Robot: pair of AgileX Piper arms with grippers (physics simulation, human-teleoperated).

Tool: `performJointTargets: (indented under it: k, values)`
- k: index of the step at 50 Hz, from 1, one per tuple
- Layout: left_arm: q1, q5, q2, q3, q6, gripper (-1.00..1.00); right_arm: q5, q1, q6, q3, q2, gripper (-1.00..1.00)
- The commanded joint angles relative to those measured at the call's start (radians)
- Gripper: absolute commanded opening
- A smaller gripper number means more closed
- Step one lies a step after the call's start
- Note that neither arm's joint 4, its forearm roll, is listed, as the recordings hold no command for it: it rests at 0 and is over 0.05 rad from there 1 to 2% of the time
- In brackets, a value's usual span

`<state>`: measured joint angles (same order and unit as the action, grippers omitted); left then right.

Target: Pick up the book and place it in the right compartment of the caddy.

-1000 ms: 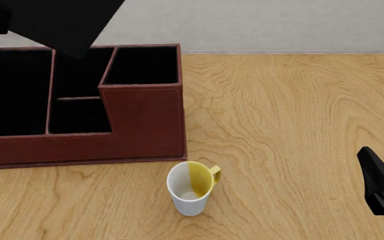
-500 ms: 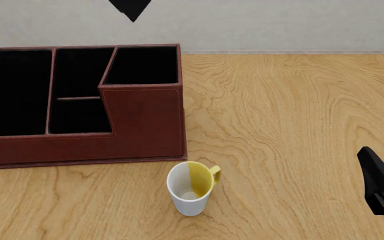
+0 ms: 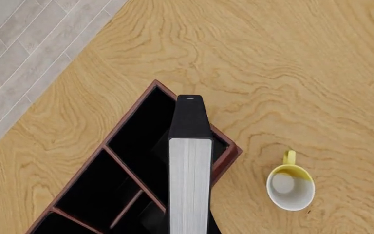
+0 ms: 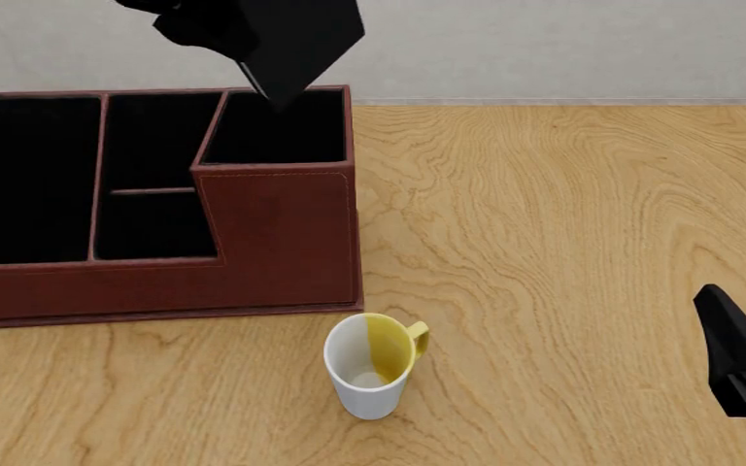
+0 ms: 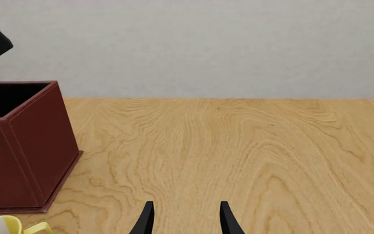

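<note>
Holding the book (image 4: 292, 44) tilted above the right compartment (image 4: 276, 126) of the caddy (image 4: 152, 252), your left hand has descended since 0.5 s ago, its grip hidden; your right hand (image 5: 184, 222) idles open, so next lower.

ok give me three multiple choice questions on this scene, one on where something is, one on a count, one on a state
1. Where is the book?
A. flat on the table
B. held in the air over the right compartment
C. inside the mug

2. How many sections does the caddy have?
A. two
B. four
C. six

3. How is the right tool?
A. open and holding nothing
B. shut on the mug
C. shut on the book

Answers: 1 B, the front view shows it tilted above the tallest section. 2 B, four black-lined sections show. 3 A, its fingers stand apart with bare table between them.
</note>
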<state>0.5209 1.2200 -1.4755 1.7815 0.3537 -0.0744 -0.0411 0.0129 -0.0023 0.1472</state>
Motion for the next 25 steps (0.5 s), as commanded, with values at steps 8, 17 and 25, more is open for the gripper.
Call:
performJointTargets:
  k: [8,17,25]
  values:
    - [-0.072,0.0,0.034,-0.067,0.081,-1.0,-0.002,-0.004,0.006,0.0,0.004,1.0]
    - [-0.108,0.0,0.041,-0.081,0.113,-1.0,-0.003,-0.004,0.007,0.0,0.005,1.0]
    - [-0.127,0.0,0.022,-0.079,0.133,-1.0,-0.003,-0.009,0.01,0.0,0.005,1.0]
